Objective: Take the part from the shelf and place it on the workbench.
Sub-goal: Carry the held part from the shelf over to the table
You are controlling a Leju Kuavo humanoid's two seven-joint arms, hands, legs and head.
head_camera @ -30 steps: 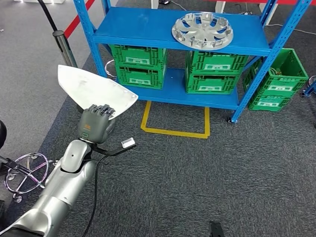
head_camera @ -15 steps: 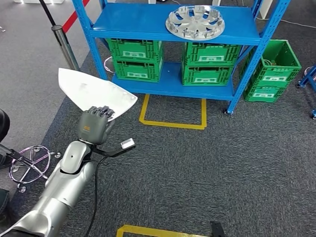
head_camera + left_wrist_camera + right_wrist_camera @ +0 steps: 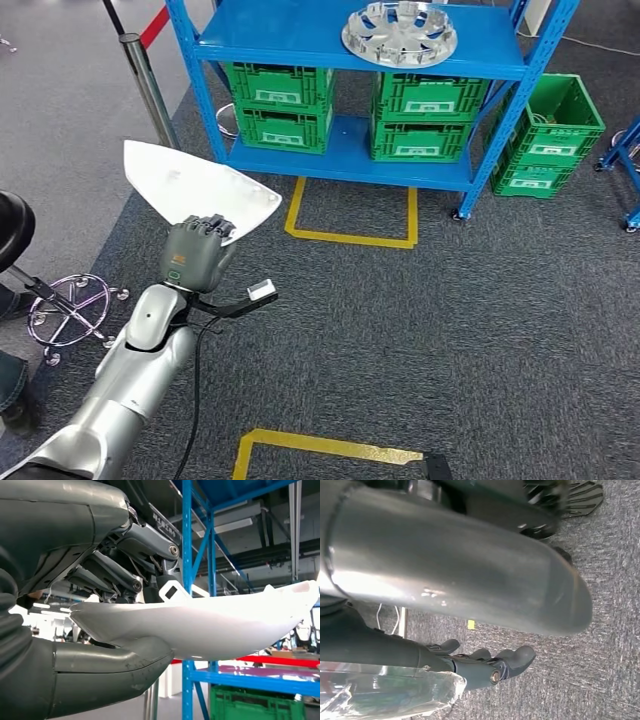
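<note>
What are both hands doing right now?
Left hand: holding the white part.
Right hand: fingers nearly straight, empty as far as visible.

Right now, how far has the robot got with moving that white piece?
Done: the white part is off the blue shelf and held by the left hand, with its thumb under the part and fingers on top in the wrist view. In hand: carrying it over the carpet. Left: setting it on the workbench, which I cannot see here.
</note>
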